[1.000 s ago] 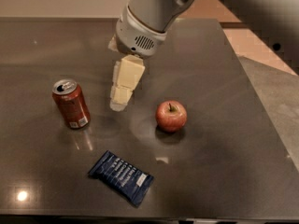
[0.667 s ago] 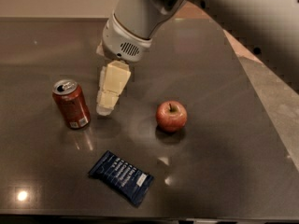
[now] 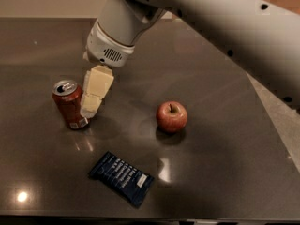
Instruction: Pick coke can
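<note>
The coke can (image 3: 69, 108) is a red-orange can with a silver top and a white patch near its base. It stands on the dark table (image 3: 220, 163) at the left and leans slightly. My gripper (image 3: 87, 109) hangs from the white arm (image 3: 117, 29) and is held well above the table, not touching the can. Its cream tip is at about the height of the can's top.
A round red apple (image 3: 171, 116) sits to the right of the can near the table's middle. A flat dark blue snack wrapper (image 3: 122, 177) lies in front, near the front edge. The table's right edge runs diagonally at the far right.
My gripper has moved left and a little down, from midway between the can and the apple to where it overlaps the can's right edge in the view, still high above the table. The apple and wrapper have not moved.
</note>
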Available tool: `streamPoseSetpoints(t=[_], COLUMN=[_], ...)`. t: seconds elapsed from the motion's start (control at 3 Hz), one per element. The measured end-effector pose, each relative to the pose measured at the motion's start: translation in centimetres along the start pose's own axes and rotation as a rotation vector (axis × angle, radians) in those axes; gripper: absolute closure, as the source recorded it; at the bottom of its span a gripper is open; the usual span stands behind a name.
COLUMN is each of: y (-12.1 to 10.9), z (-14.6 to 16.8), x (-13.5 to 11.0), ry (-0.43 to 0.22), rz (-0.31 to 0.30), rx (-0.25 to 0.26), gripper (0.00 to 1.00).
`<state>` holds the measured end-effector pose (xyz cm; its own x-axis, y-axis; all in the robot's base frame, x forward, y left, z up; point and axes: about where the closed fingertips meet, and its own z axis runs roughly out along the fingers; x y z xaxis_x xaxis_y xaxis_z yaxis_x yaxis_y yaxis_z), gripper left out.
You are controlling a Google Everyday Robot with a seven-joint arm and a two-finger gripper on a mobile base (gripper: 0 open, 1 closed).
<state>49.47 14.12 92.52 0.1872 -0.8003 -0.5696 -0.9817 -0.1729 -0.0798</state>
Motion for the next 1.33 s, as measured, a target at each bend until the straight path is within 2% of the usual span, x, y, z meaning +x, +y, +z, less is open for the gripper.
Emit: streamPoseSetpoints(t=[1.0, 1.33], y=[-0.4, -0.3], z=[3.9, 4.5], x=[-1.9, -2.1], ry=[-0.018, -0.021], rz=[-0.008, -0.011], rx=[-0.056, -0.071], gripper=[0.00, 0.18])
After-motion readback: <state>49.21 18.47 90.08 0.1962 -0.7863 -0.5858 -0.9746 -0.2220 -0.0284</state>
